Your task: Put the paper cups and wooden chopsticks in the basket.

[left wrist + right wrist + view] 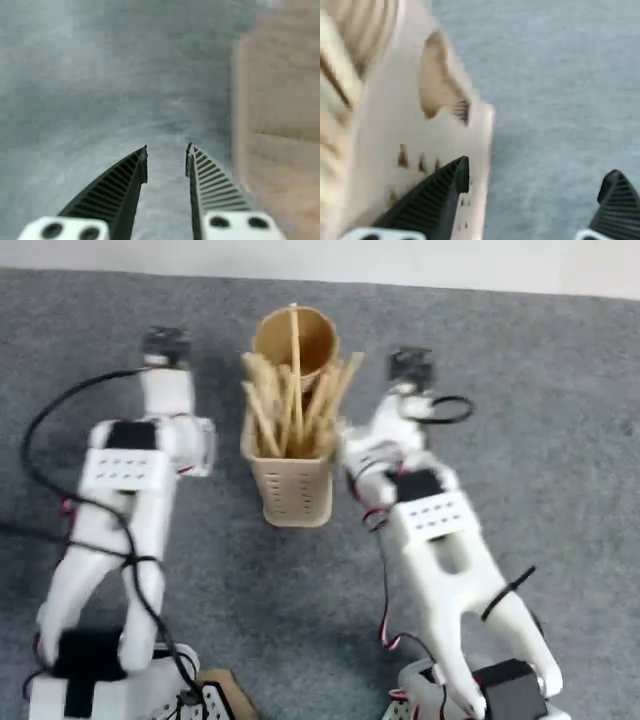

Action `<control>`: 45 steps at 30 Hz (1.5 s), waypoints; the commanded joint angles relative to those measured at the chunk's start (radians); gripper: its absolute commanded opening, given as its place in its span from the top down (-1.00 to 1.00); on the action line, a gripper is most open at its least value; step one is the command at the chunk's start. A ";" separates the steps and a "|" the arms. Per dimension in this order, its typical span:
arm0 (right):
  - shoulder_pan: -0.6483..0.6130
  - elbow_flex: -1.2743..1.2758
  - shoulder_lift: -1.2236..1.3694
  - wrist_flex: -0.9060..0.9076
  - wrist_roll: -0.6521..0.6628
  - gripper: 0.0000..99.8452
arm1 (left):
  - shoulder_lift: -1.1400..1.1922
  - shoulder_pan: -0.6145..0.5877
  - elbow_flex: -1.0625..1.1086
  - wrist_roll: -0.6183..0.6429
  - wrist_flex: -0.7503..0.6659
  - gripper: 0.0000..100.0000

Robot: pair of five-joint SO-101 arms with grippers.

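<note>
High view: basket (pixel 290 490) at worktop (pixel 560 440) centre, chopsticks (pixel 290 410) inside, paper cup (pixel 296 338) at far side.
Left wrist view: left gripper (pixel 166 150) slightly parted, empty.
Right wrist view: right gripper (pixel 538 169) spread wide, empty, beside basket.

The left arm (pixel 130 470) and the right arm (pixel 430 510) both extend forward, well apart, the left pincer (pixel 166 150) parted a little, the right pincer (pixel 539 167) spread wide.
</note>
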 commanded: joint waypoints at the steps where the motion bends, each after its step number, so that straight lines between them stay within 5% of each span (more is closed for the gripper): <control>1: -0.084 0.062 -0.027 -0.045 0.002 0.20 | 0.024 0.180 -0.028 -0.121 -0.003 0.68; 7: 0.232 0.061 -0.133 -0.070 -0.002 0.20 | -0.012 -0.090 -0.022 -0.060 -0.014 0.68; 10: 0.249 0.065 -0.151 -0.133 -0.005 0.20 | 0.010 -0.188 -0.074 0.000 -0.023 0.68; 17: -0.038 0.071 -0.117 -0.148 -0.005 0.20 | 0.053 0.050 -0.127 -0.040 0.031 0.68; 20: -0.038 0.073 -0.120 -0.143 0.000 0.20 | 0.053 0.107 -0.127 -0.077 0.071 0.68; 26: 0.225 0.064 -0.120 -0.143 0.002 0.20 | 0.059 -0.151 -0.151 -0.058 0.068 0.68; 30: 0.285 0.064 -0.145 -0.101 0.002 0.20 | 0.038 -0.236 -0.188 -0.015 0.107 0.68; 38: 0.280 -0.015 -0.650 0.389 0.003 0.20 | -0.455 -0.357 -0.209 -0.021 0.334 0.68; 42: 0.280 0.079 -0.906 0.538 0.003 0.23 | -0.796 -0.320 0.047 -0.075 0.376 0.68; 45: 0.286 0.260 -1.052 0.539 0.005 0.43 | -1.012 -0.265 0.323 -0.084 0.315 0.68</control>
